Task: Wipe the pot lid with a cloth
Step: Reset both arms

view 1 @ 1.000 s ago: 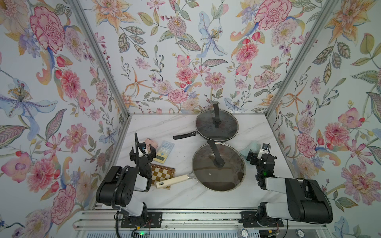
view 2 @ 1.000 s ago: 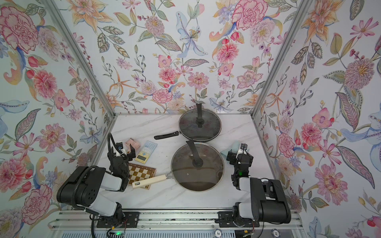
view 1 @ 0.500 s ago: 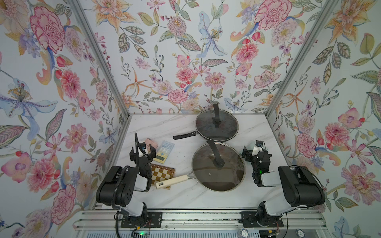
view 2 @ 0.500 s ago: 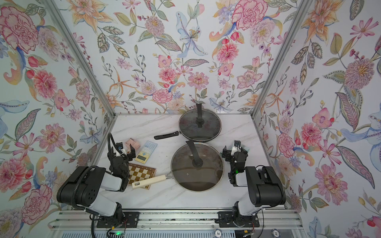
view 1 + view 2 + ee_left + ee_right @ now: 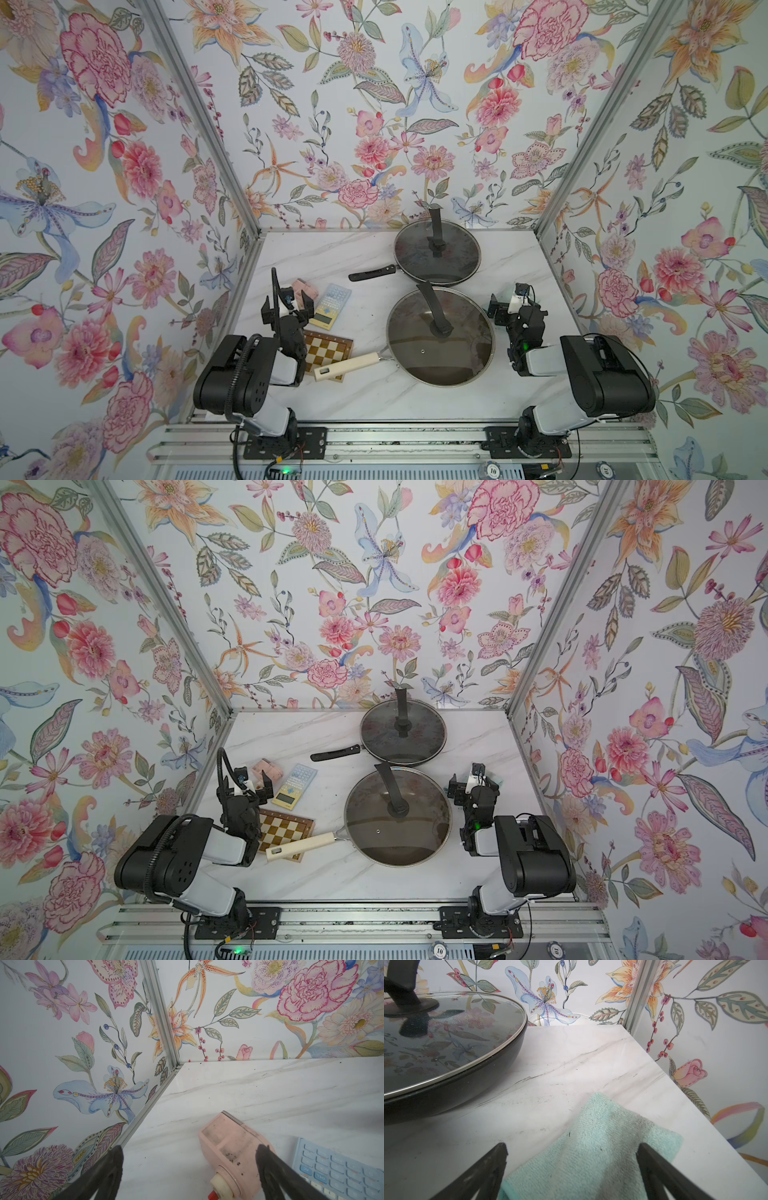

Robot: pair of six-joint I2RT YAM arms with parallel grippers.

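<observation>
The only legible writing was "AC" and "DEL" on the calculator (image 5: 340,1172) keys, upside down in the left wrist view, and "10" on a round token (image 5: 492,471) at the front rail. The right gripper (image 5: 572,1147) stood spread wide and held nothing. Its fingers (image 5: 654,1167) framed the cloth (image 5: 602,1136), which lay flat on the table (image 5: 324,257) below them. Whether they touched it could not be told. In both top views the gripper (image 5: 509,305) hid most of the cloth, just right of the near lid (image 5: 440,336). The left gripper (image 5: 190,1150) was also wide open and empty, near the pink object (image 5: 228,1142); contact could not be told. The near lid sat on a pan whose cream handle (image 5: 347,365) crossed a corner of the chessboard (image 5: 328,351). The far lid (image 5: 436,253) sat on a black pan near the back wall, the two pans almost touching. The cloth lay close to the table's right edge and side wall (image 5: 726,1064), with bare marble between it and the black pan (image 5: 467,1084). The back left corner and the strip in front of the near pan were open.
</observation>
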